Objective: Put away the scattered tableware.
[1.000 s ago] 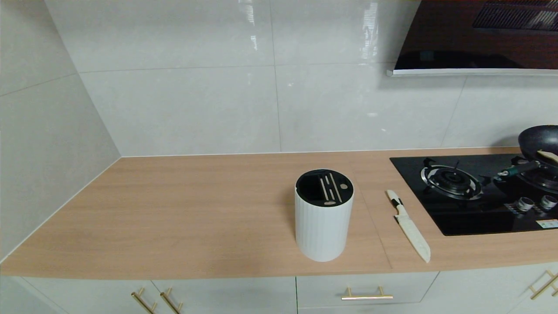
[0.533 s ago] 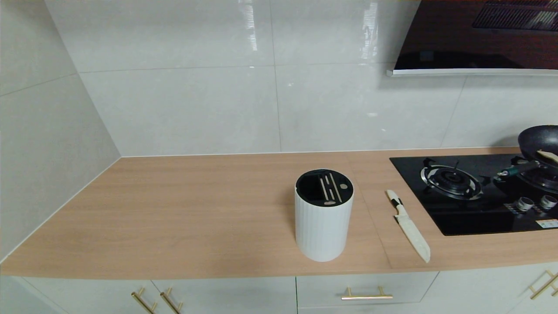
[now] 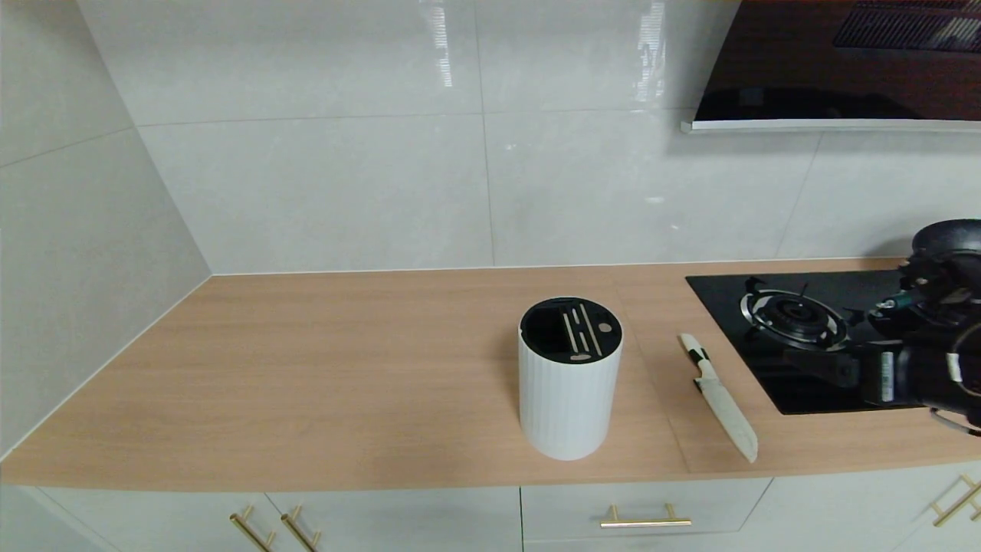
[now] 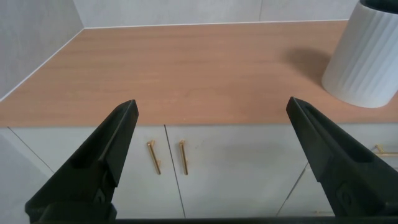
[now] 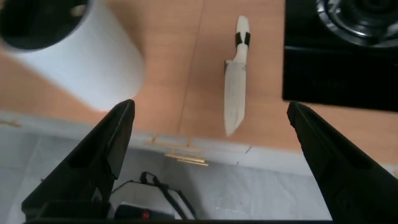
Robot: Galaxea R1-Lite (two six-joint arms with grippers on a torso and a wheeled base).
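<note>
1. The knife (image 3: 718, 399) lies flat on the wooden bench (image 3: 345, 368), in the gap between the white holder (image 3: 569, 379) and the black hob (image 3: 797, 360), touching neither
2. It's got a pale, slightly speckled blade and a cream handle with a black band. The handle points toward the wall and the tip toward the front edge
3. The holder is a ribbed white cylinder standing upright, with a black top that has a few narrow slots and one bigger opening
4. The right gripper (image 5: 210, 109) hangs over the front part of the hob with its fingers spread wide and holding nothing; the knife (image 5: 236, 81) shows between them
5. The left gripper (image 4: 211, 102) is also spread wide and empty, out in front of the bench over the cabinet doors (image 4: 168, 174), with the holder (image 4: 367, 56) off to one side
</note>
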